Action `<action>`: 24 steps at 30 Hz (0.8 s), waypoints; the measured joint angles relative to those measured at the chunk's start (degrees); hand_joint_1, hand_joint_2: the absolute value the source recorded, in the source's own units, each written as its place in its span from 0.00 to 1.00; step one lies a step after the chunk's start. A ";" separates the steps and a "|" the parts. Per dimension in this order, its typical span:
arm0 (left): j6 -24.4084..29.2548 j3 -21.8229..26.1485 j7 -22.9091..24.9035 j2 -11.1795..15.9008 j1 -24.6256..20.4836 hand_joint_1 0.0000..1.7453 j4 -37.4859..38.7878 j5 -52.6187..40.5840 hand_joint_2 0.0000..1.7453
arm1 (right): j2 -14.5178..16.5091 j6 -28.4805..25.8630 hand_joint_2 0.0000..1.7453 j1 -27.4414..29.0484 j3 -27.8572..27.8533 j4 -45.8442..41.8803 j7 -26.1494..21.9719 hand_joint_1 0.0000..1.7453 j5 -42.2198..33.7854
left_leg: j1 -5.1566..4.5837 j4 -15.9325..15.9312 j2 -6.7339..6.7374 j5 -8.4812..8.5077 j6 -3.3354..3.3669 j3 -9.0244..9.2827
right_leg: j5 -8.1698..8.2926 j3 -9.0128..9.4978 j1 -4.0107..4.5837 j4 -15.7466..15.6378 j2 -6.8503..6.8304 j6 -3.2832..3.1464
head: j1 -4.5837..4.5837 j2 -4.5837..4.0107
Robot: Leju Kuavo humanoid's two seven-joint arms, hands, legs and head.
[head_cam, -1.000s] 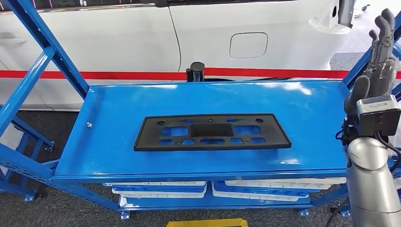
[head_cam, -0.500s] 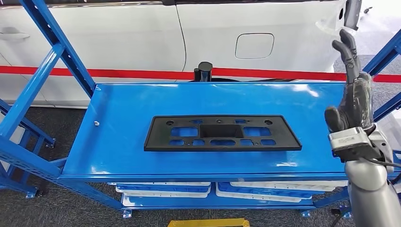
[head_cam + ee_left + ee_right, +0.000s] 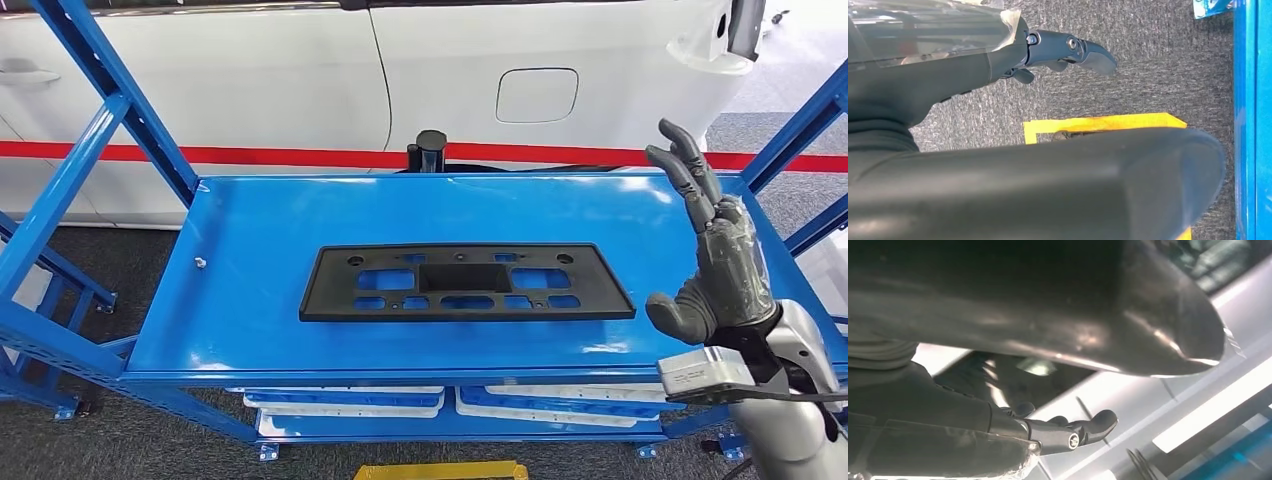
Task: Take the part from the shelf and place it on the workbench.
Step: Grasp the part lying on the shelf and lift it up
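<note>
**Right hand raised beside the shelf, part flat on top**

The right hand stands at the right edge of the head view, fingers spread wide and holding nothing, above the blue shelf's right end. The black part lies flat mid-frame on the shelf top, apart from it. The left hand hangs over grey carpet and yellow floor tape, its fingers extended and holding nothing.

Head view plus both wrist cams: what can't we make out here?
- White trays on the lower level, head view: mostly hidden under the blue shelf top; contents unreadable.
- Left hand, left wrist view: thumb blocks the frame, palm hidden.
- Right hand fingers, right wrist view: thumb hides most.
</note>
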 joint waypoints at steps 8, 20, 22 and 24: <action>-0.40 -1.19 1.30 0.20 -0.94 0.00 -0.02 -0.28 0.00 | -1.37 3.45 1.00 6.29 1.62 -0.95 6.33 0.00 3.78 | -0.13 -0.35 -0.01 0.00 0.00 0.01 | -0.09 -0.16 -0.08 0.00 0.00 0.13 | -0.02 0.00; -1.28 -1.30 2.78 0.18 -1.06 0.00 -0.01 0.95 0.00 | -4.71 8.82 1.00 6.19 2.90 5.67 9.50 0.00 2.08 | -0.12 -0.43 0.02 0.01 0.00 0.05 | -0.10 -0.13 -0.10 0.00 0.00 0.12 | 0.00 0.00; -1.44 -1.30 2.98 0.17 -1.05 0.00 0.00 1.16 0.00 | -5.34 9.35 1.00 5.96 2.93 6.73 9.64 0.00 1.67 | -0.14 -0.43 0.01 0.01 0.01 0.06 | -0.09 -0.09 -0.12 0.00 0.00 0.13 | 0.00 0.00; -1.49 -1.30 3.20 0.15 -1.04 0.00 0.00 1.54 0.00 | -5.95 10.14 1.00 5.30 3.15 7.67 9.64 0.00 1.35 | -0.16 -0.42 0.02 0.02 0.01 0.09 | -0.09 -0.05 -0.15 0.00 0.00 0.14 | 0.00 0.00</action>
